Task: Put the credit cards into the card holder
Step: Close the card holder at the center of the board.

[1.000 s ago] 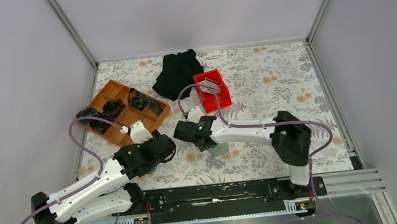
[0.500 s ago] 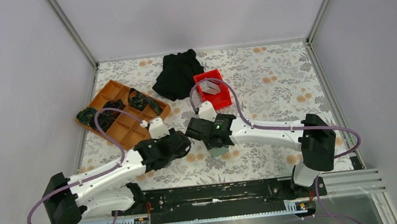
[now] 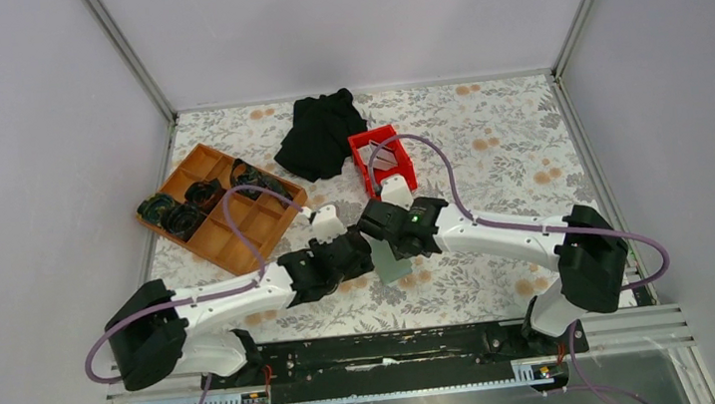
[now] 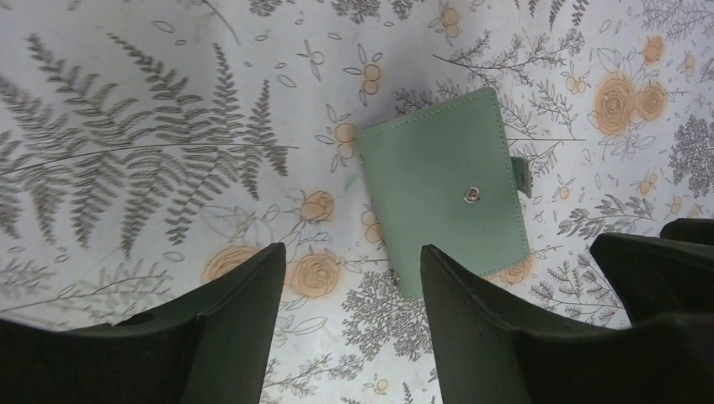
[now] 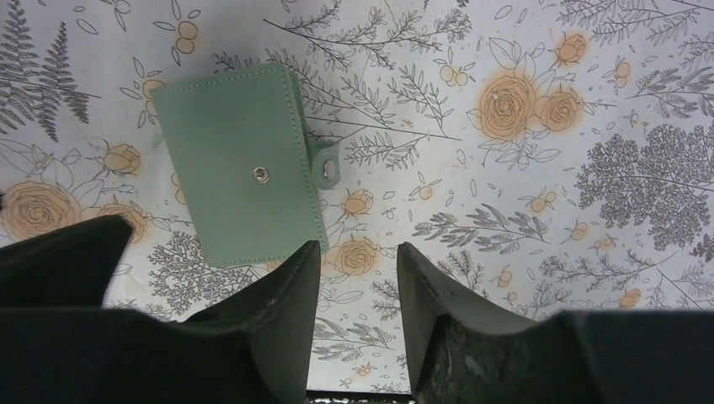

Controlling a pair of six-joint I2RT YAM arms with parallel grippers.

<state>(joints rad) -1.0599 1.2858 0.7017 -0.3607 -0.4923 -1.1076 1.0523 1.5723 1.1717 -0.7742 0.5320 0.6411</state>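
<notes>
Above a floral-print counter [image 3: 497, 137]: small flat grey-green folding card holder [image 3: 393, 264], shut and lying flat near the 6 o'clock edge, just beside both black claws.

Through the left wrist camera, left claw [image 4: 349, 252] parted wide and gripping nothing. Holder at 1 o'clock of the gap, one fingertip overlapping its near corner; contact impossible to tell.

Through the right wrist camera, right claw [image 5: 357, 248] parted more narrowly, also empty. Holder at 10 o'clock, near corner just beside a fingertip.

Long axis in both wrist views close to 12-to-6, leaning slightly toward 11 and 5. Closure tab sticking out from the 3 o'clock long edge, seemingly unfastened.

Neither arm clearly nearer: from overhead, right claw at the holder's 12 o'clock end, left claw at its 9 o'clock side.

Pale grey credit cards [image 3: 381, 155] well apart, in a small red plastic bin [image 3: 357, 157] further toward 12 o'clock.

Likely next: pinning one side and lifting the cover open.
</notes>
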